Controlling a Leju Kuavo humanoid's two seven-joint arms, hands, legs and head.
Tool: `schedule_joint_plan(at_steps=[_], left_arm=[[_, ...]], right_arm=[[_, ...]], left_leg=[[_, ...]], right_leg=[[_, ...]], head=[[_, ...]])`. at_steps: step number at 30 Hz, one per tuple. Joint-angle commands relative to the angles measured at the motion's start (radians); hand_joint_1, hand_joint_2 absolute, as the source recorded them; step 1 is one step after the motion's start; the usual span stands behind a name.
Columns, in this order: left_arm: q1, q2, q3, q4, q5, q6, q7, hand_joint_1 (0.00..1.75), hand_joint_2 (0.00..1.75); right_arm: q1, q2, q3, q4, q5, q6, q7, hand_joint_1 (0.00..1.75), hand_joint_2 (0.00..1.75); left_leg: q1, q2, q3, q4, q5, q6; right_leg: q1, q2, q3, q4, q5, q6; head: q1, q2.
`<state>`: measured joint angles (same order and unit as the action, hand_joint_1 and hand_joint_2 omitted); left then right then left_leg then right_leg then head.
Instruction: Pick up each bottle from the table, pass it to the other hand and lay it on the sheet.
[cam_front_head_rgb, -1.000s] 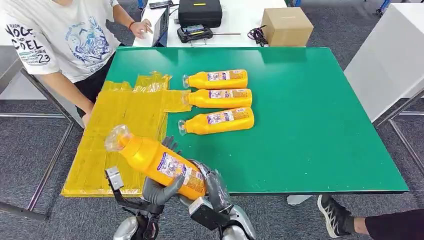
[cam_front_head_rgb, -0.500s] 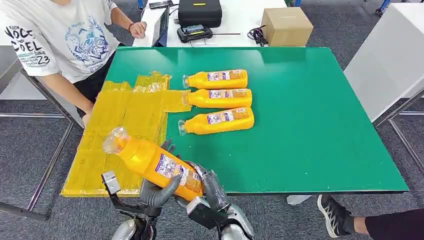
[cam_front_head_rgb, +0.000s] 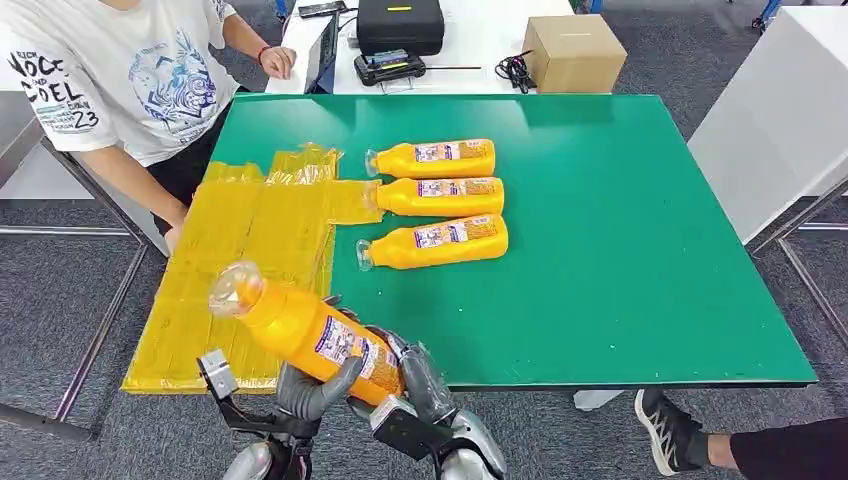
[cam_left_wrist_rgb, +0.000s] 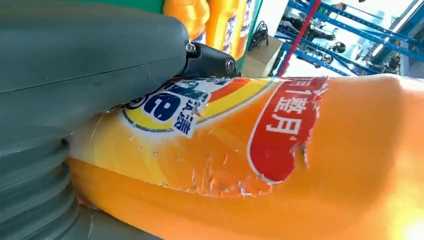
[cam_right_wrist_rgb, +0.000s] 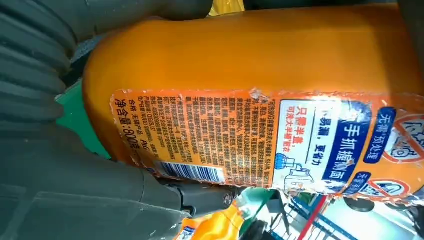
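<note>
A person sits at the counter's far left corner, cut off by the picture's top edge. The yellow sheet covers the counter's left edge, its near left corner hanging past the edge. Over the sheet's near edge the held bottle tilts, cap up and to the left. The left robot hand is clamped on the bottle's lower body from beneath; its arm is cut off at the bottom edge. The right robot hand grips the bottle's base, its fingers largely hidden behind the bottle. Three more bottles lie side by side mid-counter, the middle one touching the sheet's right edge with its cap. In the left wrist view the label is torn and creased.
</note>
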<state>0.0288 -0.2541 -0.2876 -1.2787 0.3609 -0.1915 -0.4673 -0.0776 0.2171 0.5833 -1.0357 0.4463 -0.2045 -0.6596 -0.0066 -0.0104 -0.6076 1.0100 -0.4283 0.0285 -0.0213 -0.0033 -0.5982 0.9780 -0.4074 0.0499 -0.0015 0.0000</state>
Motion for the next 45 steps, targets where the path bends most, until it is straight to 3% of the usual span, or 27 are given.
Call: schedule_joint_plan(at_steps=[1,26,27,28,29,30,31,36,37,40,45], left_arm=[[-0.037,0.003,-0.022,-0.004,-0.002,-0.003,0.002,1.75,1.75],[-0.037,0.006,-0.023,-0.005,-0.020,0.010,-0.005,1.75,1.75],[-0.036,0.005,-0.023,-0.006,-0.029,0.018,-0.010,1.75,1.75],[-0.033,0.006,-0.021,-0.012,-0.055,0.046,-0.022,1.75,1.75],[-0.028,0.005,-0.017,-0.020,-0.083,0.075,-0.032,1.75,1.75],[-0.024,0.003,-0.011,-0.027,-0.105,0.097,-0.038,1.75,1.75],[-0.018,-0.001,-0.002,-0.035,-0.126,0.121,-0.042,1.75,1.75],[0.004,-0.005,0.037,-0.084,-0.260,0.282,-0.094,1.75,1.75],[0.004,-0.020,0.075,-0.089,-0.334,0.411,-0.121,1.75,1.75],[-0.021,-0.013,0.088,-0.077,-0.336,0.413,-0.119,1.75,1.75],[-0.024,-0.021,0.092,-0.069,-0.340,0.417,-0.118,1.75,1.75]], right_arm=[[-0.009,-0.012,0.047,0.075,0.009,0.021,0.010,1.75,1.75],[-0.008,-0.012,0.045,0.076,0.010,0.020,0.015,1.75,1.75],[-0.006,-0.012,0.044,0.075,0.010,0.017,0.017,1.45,1.75],[0.000,-0.008,0.037,0.066,0.004,0.011,0.021,0.14,1.75],[0.009,-0.004,0.027,0.050,-0.009,0.005,0.027,0.00,1.75],[0.015,-0.005,0.022,0.031,-0.017,0.002,0.034,0.00,1.75],[0.024,-0.008,0.015,0.002,-0.023,-0.006,0.047,0.00,0.00],[0.091,-0.017,-0.068,-0.204,-0.099,-0.054,0.071,0.00,0.00],[0.131,0.002,-0.116,-0.321,-0.187,-0.104,-0.039,0.00,0.00],[0.170,-0.041,-0.101,-0.463,-0.198,-0.089,0.037,0.00,0.00],[0.167,-0.039,-0.098,-0.444,-0.199,-0.094,0.037,0.00,0.00]], left_leg=[[0.001,-0.001,0.002,0.000,-0.001,-0.001],[0.002,-0.001,0.004,0.000,-0.002,-0.002],[0.001,-0.001,0.003,0.000,-0.001,-0.001],[0.002,0.000,0.005,0.001,-0.002,-0.002],[0.001,-0.001,0.003,0.000,-0.001,-0.001],[0.002,0.000,0.005,0.000,-0.002,-0.002],[0.002,-0.001,0.002,0.000,-0.001,-0.002],[0.002,0.000,0.003,0.001,-0.002,-0.002],[0.002,0.000,0.004,0.002,-0.003,-0.002],[0.001,-0.002,0.000,0.001,-0.001,-0.001],[0.002,0.000,0.003,0.001,-0.002,-0.002]], right_leg=[[0.001,-0.001,0.002,-0.001,-0.001,-0.001],[0.002,-0.001,0.005,-0.001,-0.002,-0.002],[0.001,-0.001,0.003,-0.001,-0.001,-0.002],[0.003,-0.001,0.006,-0.001,-0.002,-0.003],[0.001,-0.001,0.003,-0.001,-0.001,-0.002],[0.002,-0.001,0.006,-0.001,-0.002,-0.003],[0.002,-0.001,0.003,-0.001,-0.001,-0.002],[0.002,-0.001,0.003,0.000,-0.002,-0.002],[0.003,-0.001,0.005,0.001,-0.003,-0.003],[0.001,-0.002,0.001,0.001,-0.002,-0.002],[0.002,0.000,0.004,0.000,-0.002,-0.002]], head=[[0.000,0.000],[0.000,0.000],[0.000,0.000],[0.000,0.000],[0.000,0.000],[0.000,0.000],[0.000,0.000],[0.000,0.000],[0.000,0.000],[0.000,0.000],[0.000,0.000]])
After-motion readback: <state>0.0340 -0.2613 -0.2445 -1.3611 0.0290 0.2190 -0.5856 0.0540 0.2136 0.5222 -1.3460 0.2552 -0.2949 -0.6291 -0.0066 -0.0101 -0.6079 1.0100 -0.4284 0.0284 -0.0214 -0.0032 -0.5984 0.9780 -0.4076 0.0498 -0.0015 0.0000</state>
